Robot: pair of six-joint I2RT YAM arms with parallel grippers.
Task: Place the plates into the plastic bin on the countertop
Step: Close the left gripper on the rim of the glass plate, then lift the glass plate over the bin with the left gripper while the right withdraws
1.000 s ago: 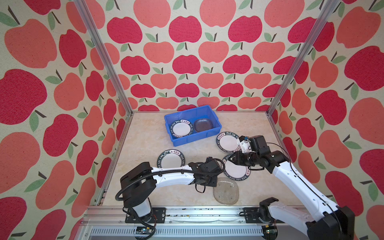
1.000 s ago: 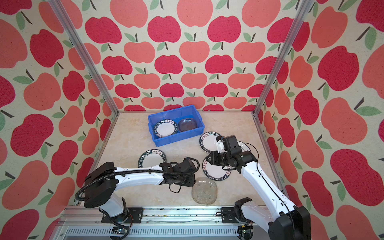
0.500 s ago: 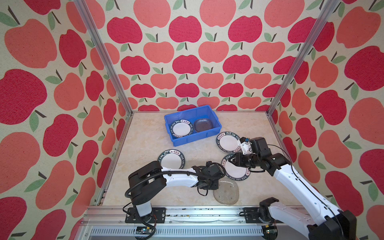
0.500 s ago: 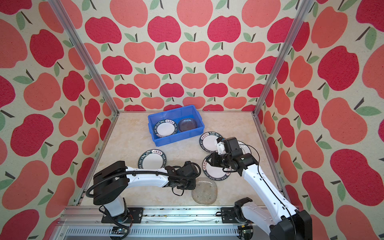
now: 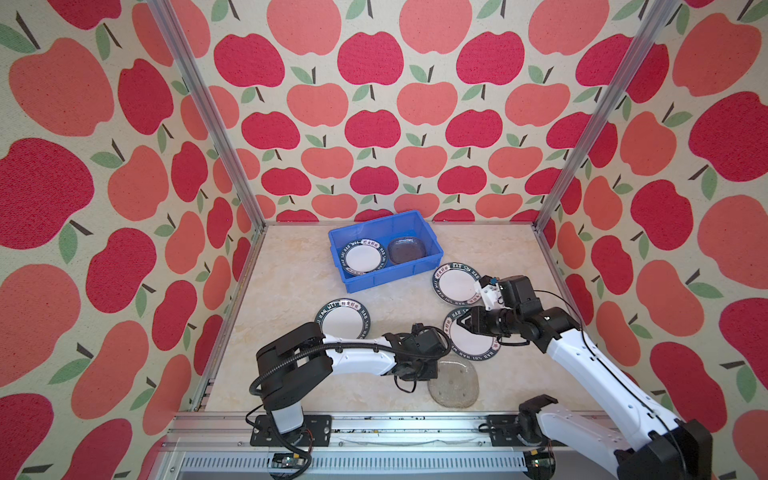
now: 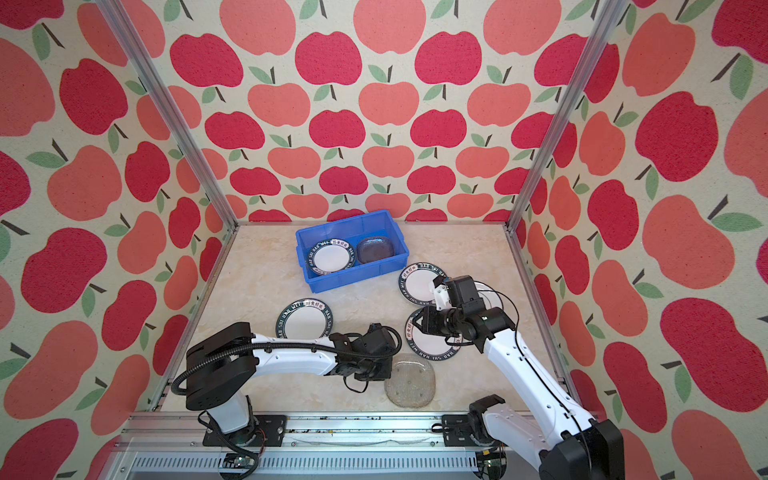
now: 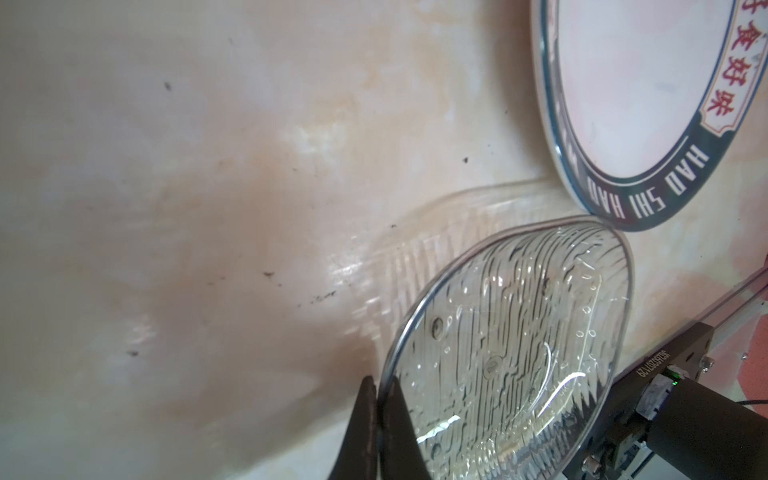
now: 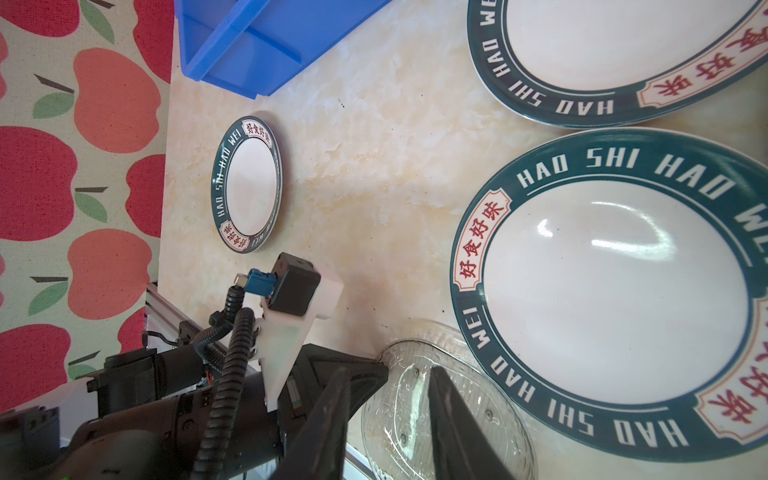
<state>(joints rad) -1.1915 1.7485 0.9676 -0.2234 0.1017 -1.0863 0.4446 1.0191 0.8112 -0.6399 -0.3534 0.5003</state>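
My left gripper (image 7: 380, 380) has just clenched onto the clear textured rounded-square glass plate (image 7: 519, 332) at the counter (image 5: 291, 291) front edge, so it looks ready to lift; my right gripper (image 8: 390, 372) hangs parted, empty.

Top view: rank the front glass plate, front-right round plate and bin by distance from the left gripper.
1. front glass plate: at the front centre; the left gripper is shut on its rim.
2. front-right round plate: just behind the glass plate, slightly right.
3. bin: at the back, near the rear wall.
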